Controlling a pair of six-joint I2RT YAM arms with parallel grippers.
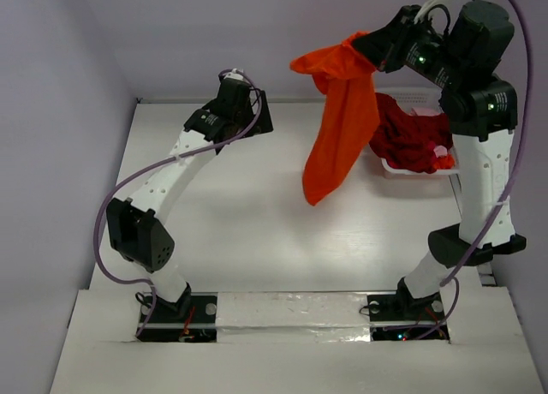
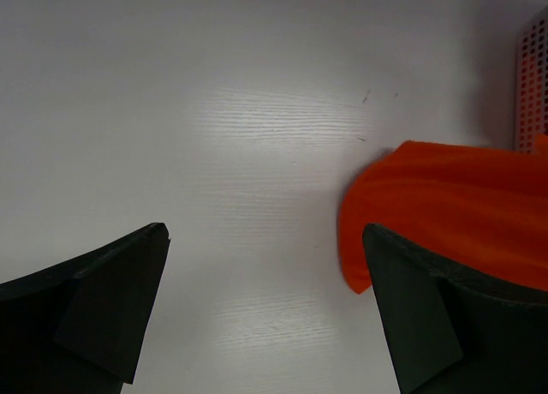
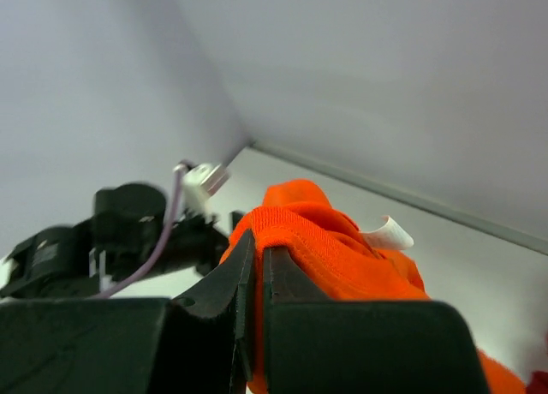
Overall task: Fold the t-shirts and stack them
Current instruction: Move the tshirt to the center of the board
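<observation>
Raised at upper right, the right claw (image 1: pixel 370 50) pinches the orange-red t-shirt (image 1: pixel 338 128), which dangles over the worktop (image 1: pixel 240 223); the left claw (image 2: pixel 265 240) gapes empty. This looks like the pick-up step; next, lower it and spread it flat.

Left arm (image 1: pixel 175 171) bends at the elbow and reaches far, left gripper (image 2: pixel 265 240) held low, jaws spread wide. Right arm (image 1: pixel 481 163) stands tall, right gripper (image 3: pixel 257 253) raised high, jaws pinched together on an orange shirt (image 1: pixel 338 128).
</observation>
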